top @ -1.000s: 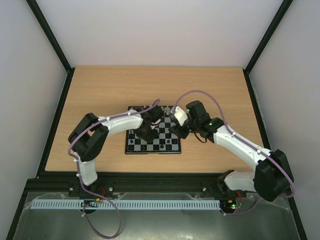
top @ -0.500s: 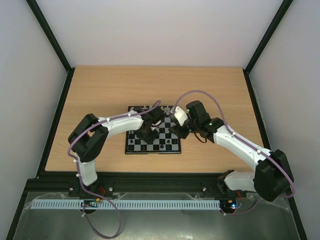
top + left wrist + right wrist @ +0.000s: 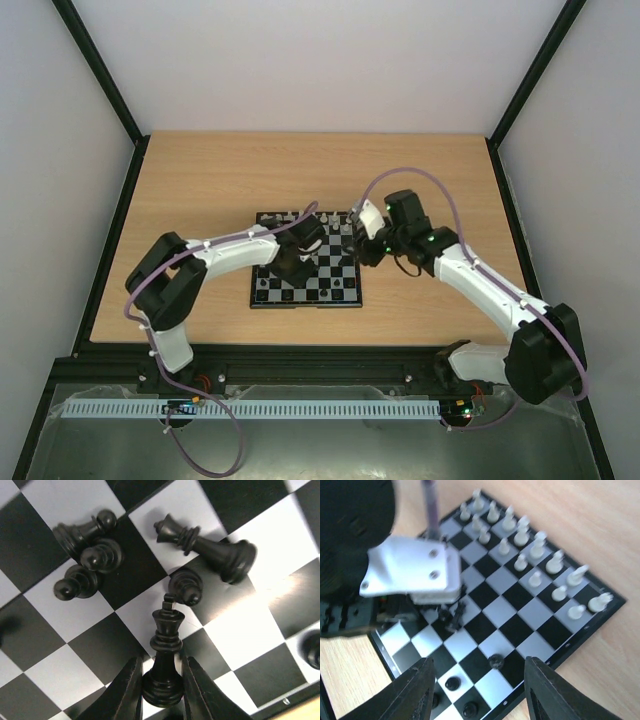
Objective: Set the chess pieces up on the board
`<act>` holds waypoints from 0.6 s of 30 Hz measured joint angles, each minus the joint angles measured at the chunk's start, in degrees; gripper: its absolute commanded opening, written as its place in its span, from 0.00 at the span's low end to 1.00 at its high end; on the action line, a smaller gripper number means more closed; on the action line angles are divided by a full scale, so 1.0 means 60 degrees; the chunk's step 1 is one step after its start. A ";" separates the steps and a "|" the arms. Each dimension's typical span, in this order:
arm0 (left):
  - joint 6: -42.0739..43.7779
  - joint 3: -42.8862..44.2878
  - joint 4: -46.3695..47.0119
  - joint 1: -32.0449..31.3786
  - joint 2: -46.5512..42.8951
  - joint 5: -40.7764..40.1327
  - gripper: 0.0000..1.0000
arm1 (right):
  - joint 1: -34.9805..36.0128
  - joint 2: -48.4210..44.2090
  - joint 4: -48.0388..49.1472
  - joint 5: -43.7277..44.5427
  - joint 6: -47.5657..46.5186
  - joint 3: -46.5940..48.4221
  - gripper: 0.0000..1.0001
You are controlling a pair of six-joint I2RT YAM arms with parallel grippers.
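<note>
The checkered board (image 3: 335,290) lies mid-table. My left gripper (image 3: 293,262) is over its middle, shut on a black king (image 3: 163,672) held crown down by its base just above the squares. Around it in the left wrist view are a toppled black queen (image 3: 210,547), a black pawn (image 3: 186,586) and a cluster of three black pieces (image 3: 85,555). My right gripper (image 3: 479,692) is open and empty above the board's right side. White pieces (image 3: 530,555) stand in two rows at the far end in the right wrist view; black pieces (image 3: 495,661) stand near its jaws.
The board sits on a wooden table (image 3: 200,180) with black rails along its edges (image 3: 115,240). The left arm's white link (image 3: 412,570) crosses the right wrist view above the board. Purple cables (image 3: 400,185) loop over both arms.
My right gripper has pulled back up and to the right, away from the board's edge. My left gripper stayed over the board's middle; its arm's elbow swung left.
</note>
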 measured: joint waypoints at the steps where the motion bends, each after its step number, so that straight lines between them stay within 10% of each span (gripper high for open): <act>1: 0.0073 -0.0146 0.0244 0.0000 -0.0189 0.0029 0.11 | -0.0295 0.0007 -0.0138 -0.0288 0.0138 0.0262 0.50; 18: 0.1534 -0.2353 0.4054 -0.0484 -0.4262 0.0969 0.11 | -0.1767 0.2874 -0.2823 -0.4473 0.1446 0.3337 0.50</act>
